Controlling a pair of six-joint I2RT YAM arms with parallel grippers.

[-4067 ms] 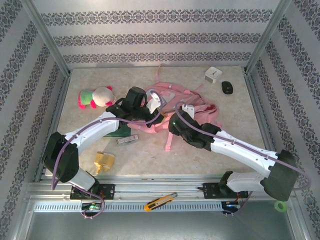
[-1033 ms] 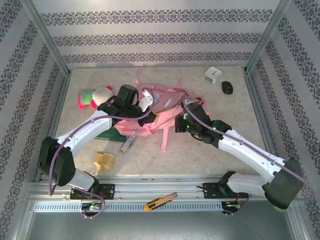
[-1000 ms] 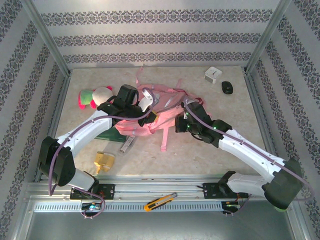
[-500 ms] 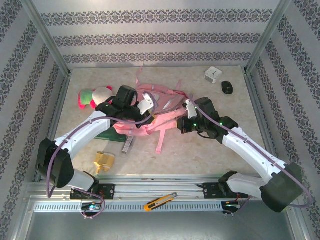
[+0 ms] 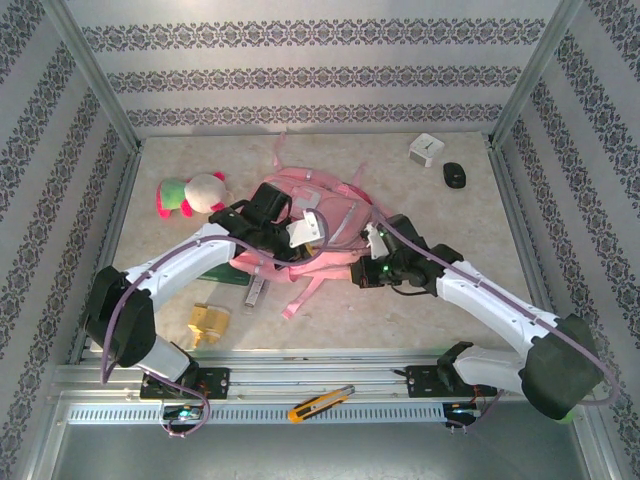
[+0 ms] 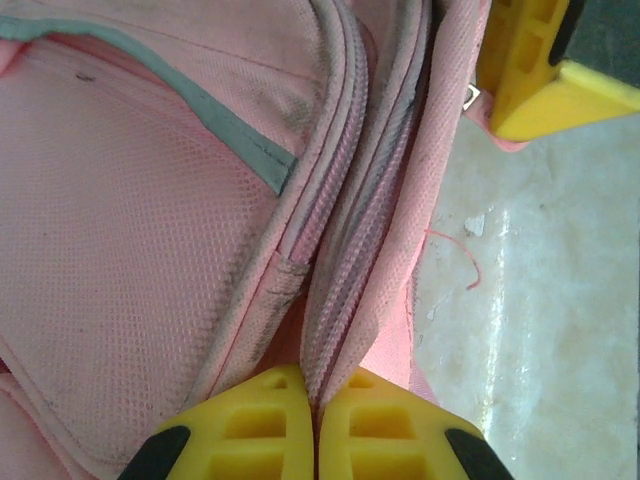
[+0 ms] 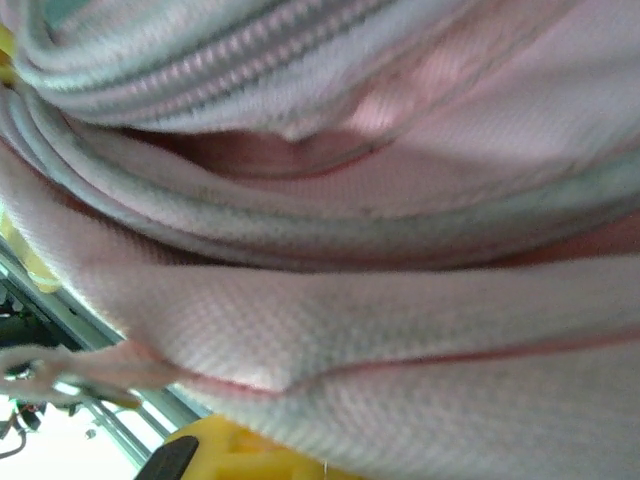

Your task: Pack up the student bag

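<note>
Left gripper (image 6: 318, 405) is clamped shut on a zip seam of the student bag (image 6: 150, 220) — fabric pinched at the fingertips, bag body spread beyond. Right gripper (image 5: 368, 258) is buried in the bag's edge — its opening cannot be told.

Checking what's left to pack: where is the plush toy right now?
In the top external view, the plush toy lies on the far left part of the table, just left of the student bag.
</note>
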